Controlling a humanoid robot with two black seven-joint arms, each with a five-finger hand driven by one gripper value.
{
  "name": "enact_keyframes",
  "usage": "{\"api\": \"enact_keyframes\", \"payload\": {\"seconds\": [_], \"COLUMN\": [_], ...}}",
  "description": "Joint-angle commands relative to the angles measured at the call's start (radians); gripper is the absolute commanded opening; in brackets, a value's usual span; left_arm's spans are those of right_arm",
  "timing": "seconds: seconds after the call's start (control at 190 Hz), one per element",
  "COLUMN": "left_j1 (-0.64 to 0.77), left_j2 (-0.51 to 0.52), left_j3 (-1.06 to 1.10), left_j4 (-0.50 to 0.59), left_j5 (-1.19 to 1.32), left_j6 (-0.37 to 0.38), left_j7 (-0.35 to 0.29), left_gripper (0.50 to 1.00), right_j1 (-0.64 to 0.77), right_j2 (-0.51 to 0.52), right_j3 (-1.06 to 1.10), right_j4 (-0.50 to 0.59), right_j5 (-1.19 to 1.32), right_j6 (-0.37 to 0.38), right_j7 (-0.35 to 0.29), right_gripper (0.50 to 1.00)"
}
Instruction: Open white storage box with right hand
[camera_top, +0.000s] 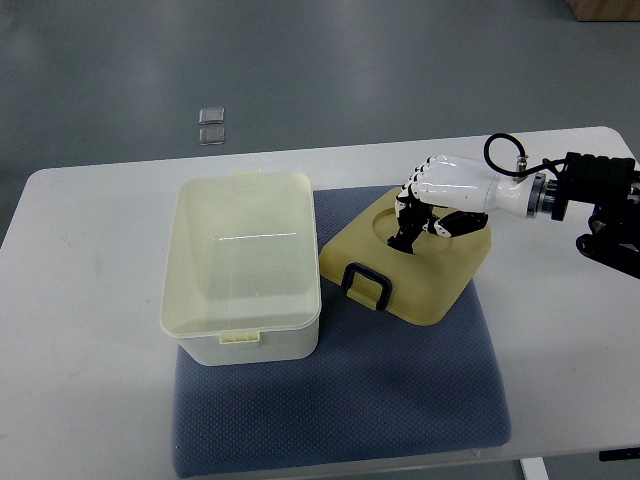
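Note:
The white storage box (262, 346) stands open on the left part of a blue-grey mat (400, 390); nothing shows inside it. Its cream lid (440, 280), with a black handle (366, 283), lies off the box to its right on the mat, its left edge next to the box. My right hand (412, 222) comes in from the right edge and sits on the lid's far part. Its fingers (405, 215) curl into a round recess in the lid and grip it.
The mat lies on a white table (80, 300) with rounded corners. Two small clear squares (211, 125) lie on the grey floor beyond the table's far edge. My right forearm and its black cable (500, 150) hang over the table's right side.

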Motion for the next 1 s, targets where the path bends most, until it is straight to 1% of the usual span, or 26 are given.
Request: {"api": "enact_keyframes", "payload": {"seconds": [0.0,0.005,0.011,0.016,0.021,0.026,0.032,0.037,0.042,0.063,0.185,0.243,0.338,0.412,0.565,0.628,0.702,0.707,0.723,0.749,0.755,0.765,0.807,0.871,0.934,0.997], "left_j1": [0.001,0.001,0.000,0.000,0.000,0.000,0.000,0.000,0.000,0.000,0.000,0.000,0.000,0.000,0.001,0.000,0.000,0.001,0.000,0.000,0.000,0.000,0.000,0.000,0.000,0.000], "left_j2": [0.000,0.000,0.000,0.000,0.000,0.000,0.000,0.000,0.000,0.000,0.000,0.000,0.000,0.000,0.000,0.000,0.000,0.000,0.000,0.000,0.000,0.000,0.000,0.000,0.000,0.000], "left_j3": [0.000,0.000,0.000,0.000,0.000,0.000,0.000,0.000,0.000,0.000,0.000,0.000,0.000,0.000,0.000,0.000,0.000,0.000,0.000,0.000,0.000,0.000,0.000,0.000,0.000,0.000], "left_j4": [-0.001,-0.001,0.001,0.001,0.001,0.001,0.001,0.001,0.001,0.001,0.001,0.001,0.001,-0.001,0.001,0.001,-0.001,0.001,-0.001,0.001,0.001,-0.001,-0.001,0.001,0.001,0.001], "left_j5": [0.000,0.000,0.000,0.000,0.000,0.000,0.000,0.000,0.000,0.000,0.001,0.000,0.000,0.000,0.000,0.000,0.000,0.000,0.000,0.000,0.000,0.001,0.001,0.000,0.000,0.000], "left_j6": [0.000,0.000,0.000,0.000,0.000,0.000,0.000,0.000,0.000,0.000,0.000,0.000,0.000,0.000,0.000,0.000,0.000,0.000,0.000,0.000,0.000,0.000,0.000,0.000,0.000,0.000], "left_j7": [0.000,0.000,0.000,0.000,0.000,0.000,0.000,0.000,0.000,0.000,0.000,0.000,0.000,0.000,0.000,0.000,0.000,0.000,0.000,0.000,0.000,0.000,0.000,0.000,0.000,0.000], "left_gripper": [1.000,1.000,1.000,1.000,1.000,1.000,1.000,1.000,1.000,1.000,1.000,1.000,1.000,1.000,1.000,1.000,1.000,1.000,1.000,1.000,1.000,1.000,1.000,1.000,1.000,1.000], "right_j1": [-0.017,-0.017,-0.020,-0.020,-0.021,-0.021,-0.024,-0.024,-0.026,-0.030,-0.060,-0.060,-0.055,-0.047,-0.015,0.008,0.029,0.034,0.039,0.052,0.052,0.058,0.066,0.069,0.066,0.059], "right_j2": [0.023,0.023,0.026,0.026,0.029,0.029,0.032,0.032,0.035,0.041,0.054,0.052,0.044,0.038,0.015,0.006,-0.032,-0.037,-0.041,-0.051,-0.051,-0.055,-0.063,-0.074,-0.075,-0.072], "right_j3": [0.011,0.011,0.012,0.012,0.014,0.014,0.014,0.014,0.014,0.014,0.012,0.012,0.012,0.014,0.024,0.043,0.077,0.083,0.087,0.100,0.100,0.109,0.130,0.173,0.210,0.219], "right_j4": [0.000,0.000,0.000,0.000,0.000,0.000,0.000,0.000,0.000,0.000,0.000,0.000,0.000,0.003,0.018,0.037,0.063,0.064,0.066,0.068,0.068,0.066,0.064,0.057,0.051,0.040], "right_j5": [0.018,0.018,0.021,0.021,0.021,0.021,0.022,0.022,0.025,0.031,0.068,0.077,0.096,0.114,0.151,0.180,0.229,0.237,0.245,0.269,0.269,0.288,0.335,0.432,0.559,0.703], "right_j6": [-0.014,-0.014,-0.017,-0.017,-0.023,-0.023,-0.027,-0.027,-0.035,-0.050,-0.118,-0.129,-0.112,-0.081,0.057,0.132,0.246,0.265,0.281,0.336,0.336,0.370,0.437,0.520,0.588,0.605], "right_j7": [0.000,0.000,0.000,0.000,0.000,0.000,0.000,0.000,0.000,0.000,0.000,0.000,0.000,0.000,0.000,0.000,0.000,0.000,0.000,0.000,0.000,0.000,0.000,0.000,0.000,0.000], "right_gripper": [0.756,0.756,0.794,0.795,0.831,0.832,0.864,0.864,0.891,0.913,0.928,0.928,0.928,0.928,0.928,0.928,0.928,0.928,0.928,0.928,0.928,0.928,0.928,0.928,0.928,0.928]}}
